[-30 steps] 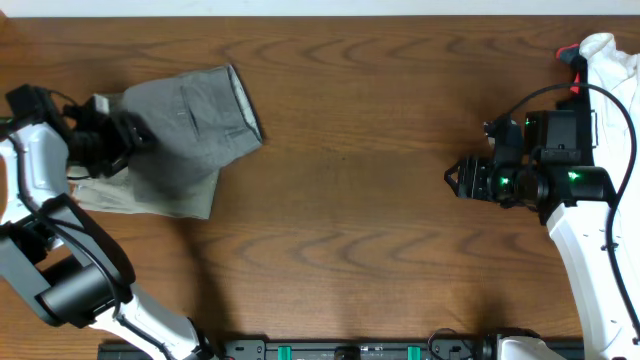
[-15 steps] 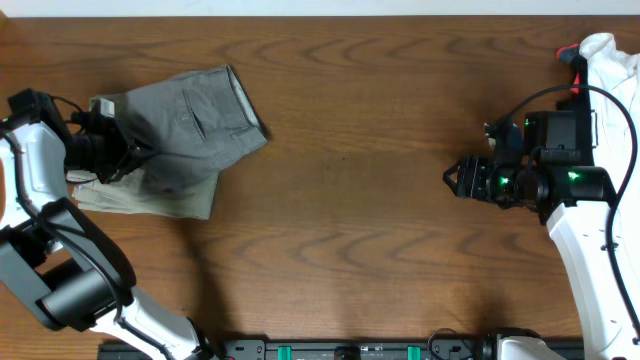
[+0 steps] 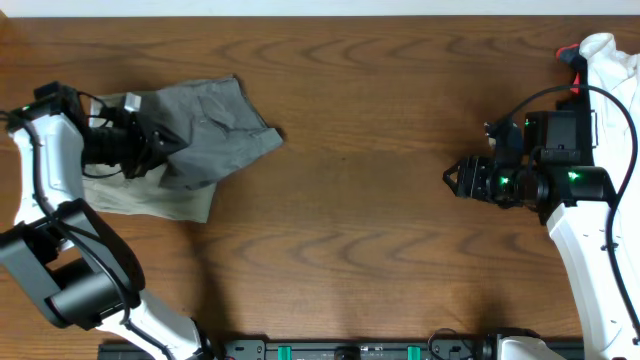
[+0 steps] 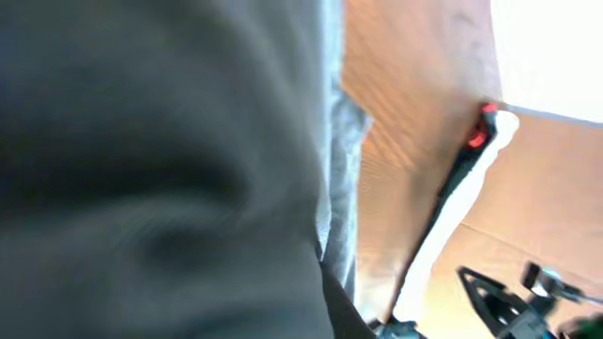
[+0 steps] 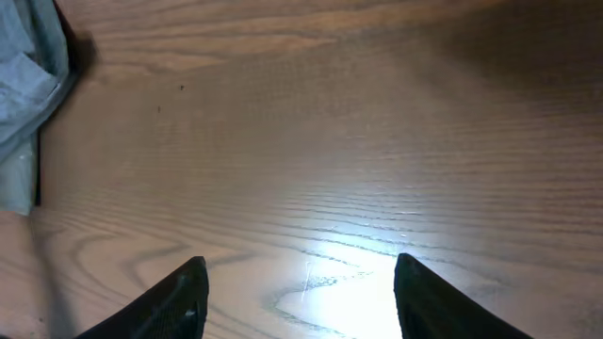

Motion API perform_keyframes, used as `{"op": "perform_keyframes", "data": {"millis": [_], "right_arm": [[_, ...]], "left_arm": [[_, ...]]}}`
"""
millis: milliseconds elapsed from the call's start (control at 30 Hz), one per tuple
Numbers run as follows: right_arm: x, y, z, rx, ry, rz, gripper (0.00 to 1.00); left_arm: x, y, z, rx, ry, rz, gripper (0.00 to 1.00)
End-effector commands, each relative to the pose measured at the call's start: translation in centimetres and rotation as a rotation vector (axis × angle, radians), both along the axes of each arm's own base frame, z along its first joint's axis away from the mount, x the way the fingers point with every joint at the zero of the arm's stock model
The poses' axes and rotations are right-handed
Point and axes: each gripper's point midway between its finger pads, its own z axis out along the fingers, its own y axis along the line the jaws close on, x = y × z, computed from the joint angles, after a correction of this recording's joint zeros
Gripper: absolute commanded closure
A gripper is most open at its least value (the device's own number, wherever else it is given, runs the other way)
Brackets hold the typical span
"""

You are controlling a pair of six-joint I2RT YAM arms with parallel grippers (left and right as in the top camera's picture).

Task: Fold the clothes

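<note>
The grey shorts [image 3: 215,125] lie bunched and lifted at the table's left, partly over a paler beige pair [image 3: 150,200]. My left gripper [image 3: 160,145] is shut on the grey shorts' left part and holds the cloth up off the table. In the left wrist view the grey cloth [image 4: 160,169] fills about the left half of the frame and hides the fingers. My right gripper [image 3: 452,180] is open and empty over bare wood at the right; its two dark fingertips [image 5: 300,292] stand wide apart. The grey shorts' edge [image 5: 28,66] shows at that view's far left.
A white-and-black garment with a red bit [image 3: 600,55] lies at the far right corner, behind my right arm. It also shows in the left wrist view [image 4: 462,188]. The beige shorts lie under the grey pair near the left edge. A black rail [image 3: 350,350] runs along the front edge.
My left gripper has pulled the grey shorts to the right and lifted them; the cloth has bunched and its right hem has slid right. The right arm has not moved.
</note>
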Motion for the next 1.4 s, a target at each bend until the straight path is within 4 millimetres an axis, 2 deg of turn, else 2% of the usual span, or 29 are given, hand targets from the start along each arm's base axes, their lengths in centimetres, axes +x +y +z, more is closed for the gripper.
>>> {"op": "perform_keyframes", "data": {"millis": [0, 267, 433, 633, 733, 833, 1000, 1100, 1133, 1233, 1267, 1367], "right_arm": [[0.1, -0.1, 0.5, 0.013, -0.010, -0.012, 0.39], [0.1, -0.2, 0.5, -0.009, -0.022, 0.009, 0.39], [0.1, -0.4, 0.4, -0.029, -0.031, 0.028, 0.40], [0.2, -1.2, 0.1, -0.074, -0.029, 0.014, 0.40], [0.2, -1.5, 0.0, -0.095, -0.026, 0.005, 0.41], [0.3, -1.8, 0.0, -0.101, -0.029, -0.002, 0.41], [0.3, -1.8, 0.0, -0.101, -0.028, -0.001, 0.40], [0.3, -1.6, 0.0, -0.095, -0.030, 0.003, 0.39], [0.1, -1.2, 0.1, -0.080, -0.032, 0.032, 0.41], [-0.8, 0.7, 0.5, 0.006, -0.032, 0.131, 0.58], [-1.1, 1.3, 0.6, 0.029, -0.031, 0.157, 0.58], [-1.2, 1.3, 0.7, 0.040, -0.023, 0.142, 0.66]], "left_arm": [[0.6, -3.1, 4.0, -0.061, -0.114, -0.059, 0.94], [0.3, -11.1, 8.1, -0.034, -0.257, -0.242, 0.94], [-0.4, -17.5, 11.9, 0.003, -0.451, -0.405, 0.95], [-2.8, -24.0, 13.9, -0.014, -0.559, -0.584, 0.94], [-2.8, -26.3, 15.0, -0.029, -0.641, -0.631, 0.94], [-3.1, -28.0, 16.0, -0.052, -0.694, -0.660, 0.94], [-5.1, -29.0, 15.0, -0.043, -0.691, -0.751, 0.94], [-4.7, -29.4, 15.3, -0.030, -0.728, -0.754, 0.94], [-4.1, -29.3, 15.3, -0.010, -0.735, -0.737, 0.94], [-2.6, -29.2, 15.7, 0.027, -0.757, -0.677, 0.93], [-2.3, -29.3, 16.0, 0.020, -0.763, -0.662, 0.94], [-2.0, -29.3, 16.2, 0.020, -0.764, -0.646, 0.94]]}}
